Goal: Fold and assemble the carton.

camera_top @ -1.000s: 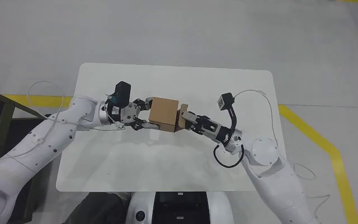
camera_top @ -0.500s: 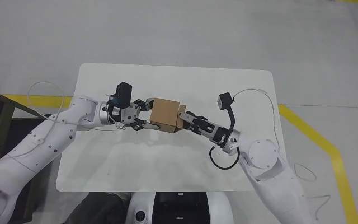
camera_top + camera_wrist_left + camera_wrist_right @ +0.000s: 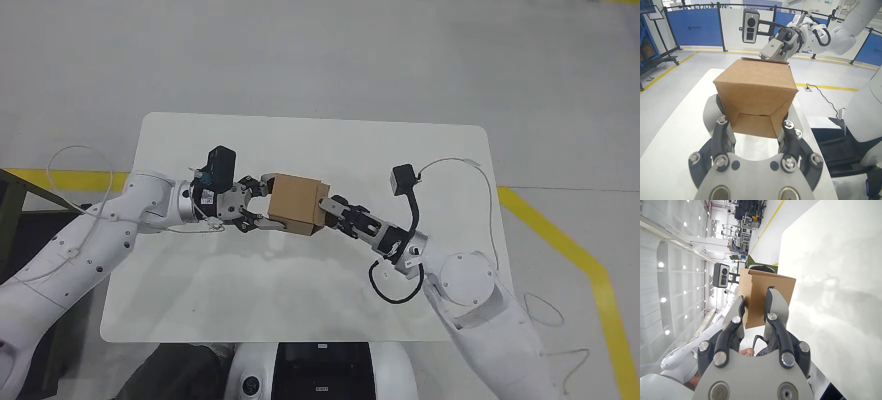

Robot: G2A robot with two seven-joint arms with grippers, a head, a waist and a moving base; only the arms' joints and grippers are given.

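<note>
Cardboard carton (image 3: 295,203): over table (image 3: 300,290) centre, betw. both grippers.
L gripper (image 3: 264,204): fingers clamp carton sides at its closed end.
R gripper (image 3: 328,212): fingers part-open, tips against opposite end flap.

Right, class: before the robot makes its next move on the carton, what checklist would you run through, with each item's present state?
1. Left gripper clamps the carton from both sides: ok.
2. Right gripper touches the carton's far end: ok.
3. Right gripper's hold there is firm: cannot tell.
4. Far end folded shut: not yet, right gripper is still working its flap.
5. End facing the left gripper closed: ok.
6. Carton over the table, away from its edges: ok.
</note>
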